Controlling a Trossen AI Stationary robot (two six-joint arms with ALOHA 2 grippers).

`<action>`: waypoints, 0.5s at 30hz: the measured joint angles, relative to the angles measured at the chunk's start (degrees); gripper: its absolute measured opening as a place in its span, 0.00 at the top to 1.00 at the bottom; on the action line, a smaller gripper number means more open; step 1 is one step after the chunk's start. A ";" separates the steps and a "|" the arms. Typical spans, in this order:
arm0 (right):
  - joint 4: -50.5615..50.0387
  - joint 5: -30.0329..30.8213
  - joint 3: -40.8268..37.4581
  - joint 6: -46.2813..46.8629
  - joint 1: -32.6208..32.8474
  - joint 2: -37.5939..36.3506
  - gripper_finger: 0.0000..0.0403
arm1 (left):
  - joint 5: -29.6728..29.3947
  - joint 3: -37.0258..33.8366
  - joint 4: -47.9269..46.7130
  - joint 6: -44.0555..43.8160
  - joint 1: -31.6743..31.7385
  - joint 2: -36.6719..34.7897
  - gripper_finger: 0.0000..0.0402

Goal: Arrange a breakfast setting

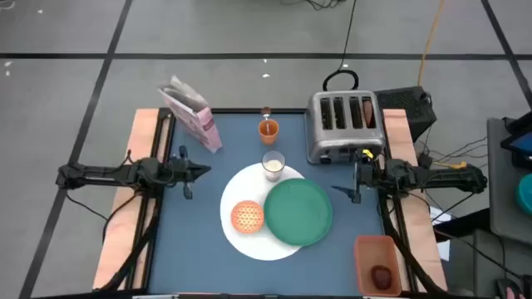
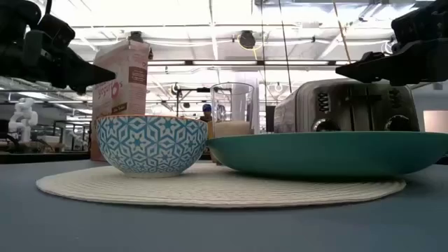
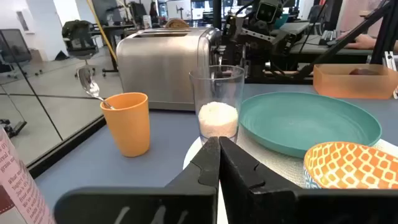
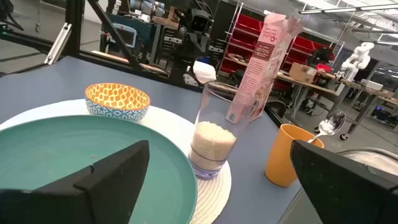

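The large white round placemat lies at the table's middle. On it rest the green plate, the small orange bowl and, at its far edge, the glass of pale grains. The orange cup stands farther back with the spoon in it. A brown bagel sticks out of a toaster slot. The dark red fruit lies in an orange tray at the near right. My left gripper hovers shut, left of the placemat. My right gripper hovers open, right of the green plate.
The silver toaster stands at the far right, just behind my right arm. The pink cereal box stands at the far left. Bare blue table shows in front of the white placemat and between it and my left gripper.
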 joint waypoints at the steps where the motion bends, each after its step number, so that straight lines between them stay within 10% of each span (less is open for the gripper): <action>1: 0.00 0.00 -0.01 0.00 0.00 0.00 0.05 | 0.00 -0.02 0.00 0.00 0.00 0.00 0.99; 15: 0.09 0.15 0.00 2.81 0.00 -0.02 0.05 | 0.00 0.00 0.01 0.00 0.00 0.00 0.99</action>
